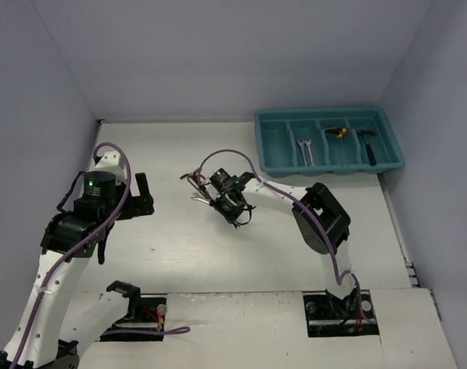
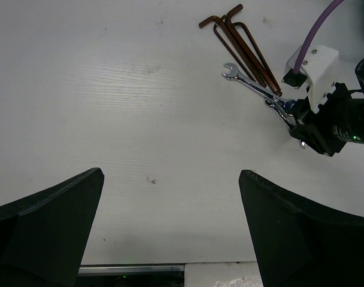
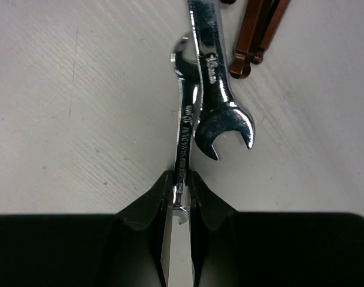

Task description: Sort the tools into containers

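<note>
Steel wrench (image 3: pixel 183 137), likely stiff and slick: your right pincer (image 3: pixel 181 182) clenches its shank edge-on, near the hex keys (image 3: pixel 254 36); left pincer (image 2: pixel 171 173) released.

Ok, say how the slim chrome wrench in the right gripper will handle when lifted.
The slim chrome wrench looks solid steel: likely stiff and dense. The right gripper pinches its polished shank near one end, so it may pivot or slip. It could nudge the larger silver wrench alongside.

The left arm (image 1: pixel 35 304) and right arm (image 1: pixel 272 198) have white links, black joints, purple cables (image 1: pixel 114 147), green lights (image 1: pixel 90 184).
</note>
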`<control>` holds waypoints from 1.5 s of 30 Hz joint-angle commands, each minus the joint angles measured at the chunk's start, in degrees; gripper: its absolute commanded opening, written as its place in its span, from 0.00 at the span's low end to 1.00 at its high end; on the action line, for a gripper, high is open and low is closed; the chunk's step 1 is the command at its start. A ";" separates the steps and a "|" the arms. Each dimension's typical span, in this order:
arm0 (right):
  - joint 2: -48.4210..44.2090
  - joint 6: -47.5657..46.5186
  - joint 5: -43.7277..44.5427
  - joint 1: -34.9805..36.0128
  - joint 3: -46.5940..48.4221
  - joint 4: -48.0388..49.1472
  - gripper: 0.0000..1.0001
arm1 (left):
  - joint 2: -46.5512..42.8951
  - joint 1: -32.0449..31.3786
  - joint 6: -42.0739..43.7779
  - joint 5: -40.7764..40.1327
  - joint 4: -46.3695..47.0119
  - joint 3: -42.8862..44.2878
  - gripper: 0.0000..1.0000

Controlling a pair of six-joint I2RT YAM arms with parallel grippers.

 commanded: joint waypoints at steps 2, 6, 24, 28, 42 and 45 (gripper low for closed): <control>-4.90 3.94 3.48 0.43 -7.04 -1.05 0.02 | 0.07 0.21 -0.03 0.24 2.79 1.40 0.95; -10.71 7.25 5.11 1.55 -13.24 -3.69 0.00 | 0.60 0.21 0.09 0.54 2.82 1.97 0.95; -8.95 7.63 4.18 3.65 -9.56 -7.45 0.20 | 0.28 0.28 -0.05 0.86 2.72 2.13 0.95; -6.67 6.83 2.97 3.63 -7.65 -7.60 0.19 | -0.71 0.21 -0.42 0.93 2.65 1.44 0.95; -7.70 8.50 3.04 2.79 -8.95 -8.02 0.00 | -1.04 0.21 -0.67 0.89 2.56 1.17 0.95; -10.94 8.24 4.99 0.86 -5.15 -8.31 0.00 | -0.93 0.21 -0.61 0.87 2.56 1.41 0.95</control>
